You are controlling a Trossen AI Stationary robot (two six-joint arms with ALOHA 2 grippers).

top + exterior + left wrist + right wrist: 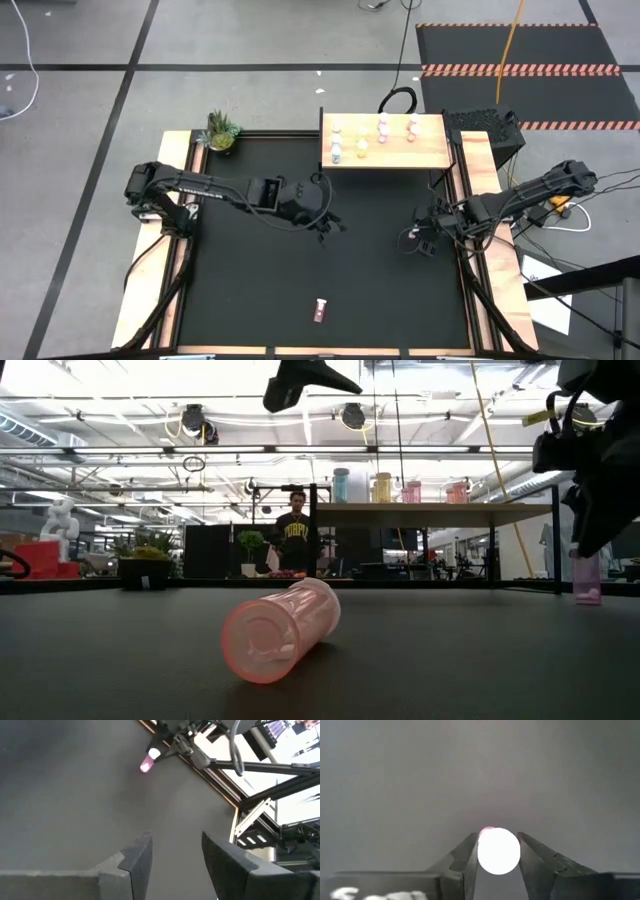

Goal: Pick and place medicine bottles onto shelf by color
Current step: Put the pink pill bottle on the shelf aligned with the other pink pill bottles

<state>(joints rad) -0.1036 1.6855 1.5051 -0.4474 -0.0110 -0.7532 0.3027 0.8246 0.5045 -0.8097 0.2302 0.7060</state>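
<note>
A pink medicine bottle point(587, 582) with a white cap point(499, 851) stands upright on the black table near its right edge, with my right gripper point(413, 238) shut on it. Another pink bottle point(282, 628) lies on its side near the front edge point(320, 310). The pale wood shelf point(430, 150) stands at the far edge and carries several bottles. My left gripper point(172, 852) hovers open over the table's middle point(325, 218), with nothing between its fingers. My right gripper pinches the pink bottle at its white cap end point(482, 852), one finger on each side. The fingers point(465, 857) come from above, slanting down. The bottle stays upright with its base on the table point(587, 600).
A small green potted plant point(222, 131) sits at the far left corner. Wooden rails point(185, 230) run along both sides of the table. A person point(295, 540) stands in the room beyond the far edge. Bare black tabletop lies between the two grippers.
</note>
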